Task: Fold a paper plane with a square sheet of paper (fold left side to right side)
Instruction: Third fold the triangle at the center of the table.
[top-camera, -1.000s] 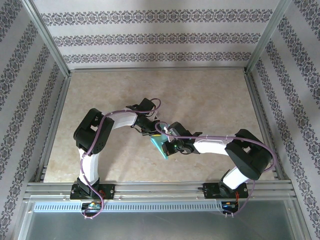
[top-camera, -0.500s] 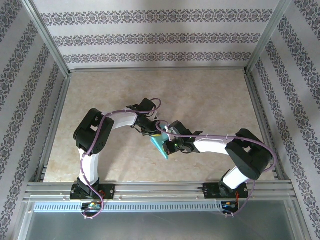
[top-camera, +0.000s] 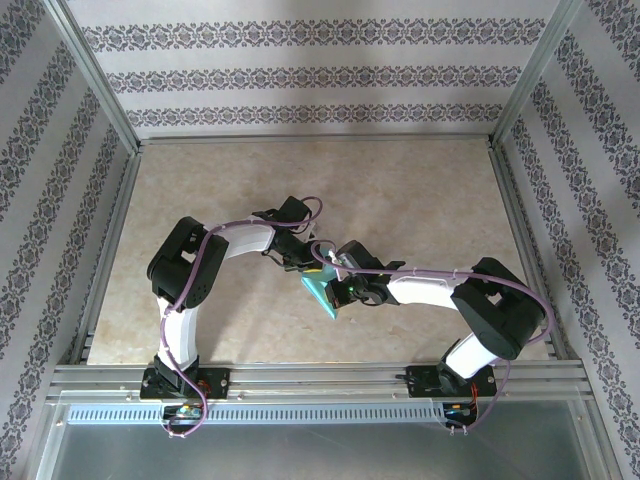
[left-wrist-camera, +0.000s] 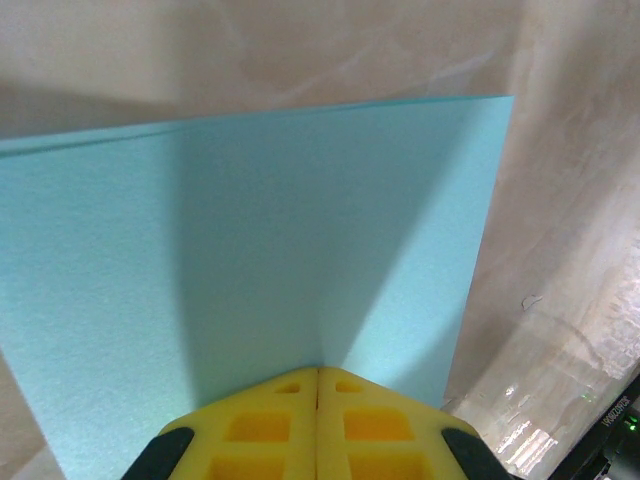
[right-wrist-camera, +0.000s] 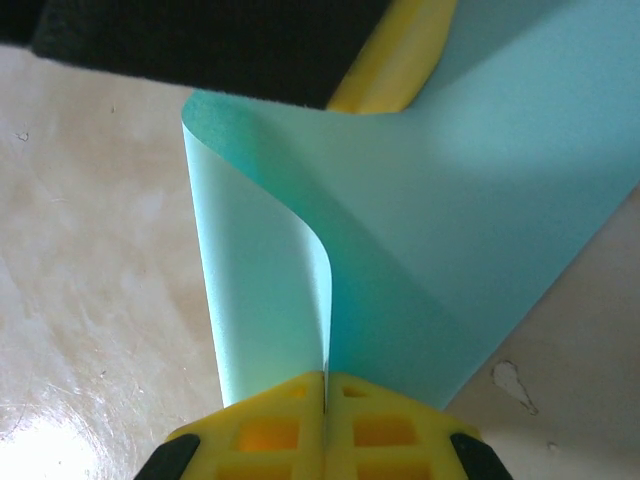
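Shows, from the left wrist, the left gripper (left-wrist-camera: 318, 372) with its yellow fingers (left-wrist-camera: 262, 428) pressed flat together, resting on the inner part of the square sheet of paper (left-wrist-camera: 300, 220). Spreads the teal sheet from the fingertips toward twelve o'clock as a smooth, unmarked plane, with a straight edge across the top and a corner at one o'clock. Leaves the beige table (left-wrist-camera: 560, 250) in sight beyond, at three o'clock.

Shows, from the right wrist, the right gripper (right-wrist-camera: 326, 378) likewise closed tight on the same sheet. Catches a flap that curls in a soft, uncreased loop from eleven o'clock down to the fingertips, over a flatter layer running out to two o'clock. Places a yellow finger and the black body of the other gripper at twelve o'clock, against the paper.

Sets, from above, both grippers tip to tip near the table's middle, left at ten o'clock of the sheet, right at three o'clock. Holds the paper between them as a small teal wedge pointing to six o'clock. Frames the table with metal rails (top-camera: 100, 260) and patterned walls (top-camera: 300, 80).
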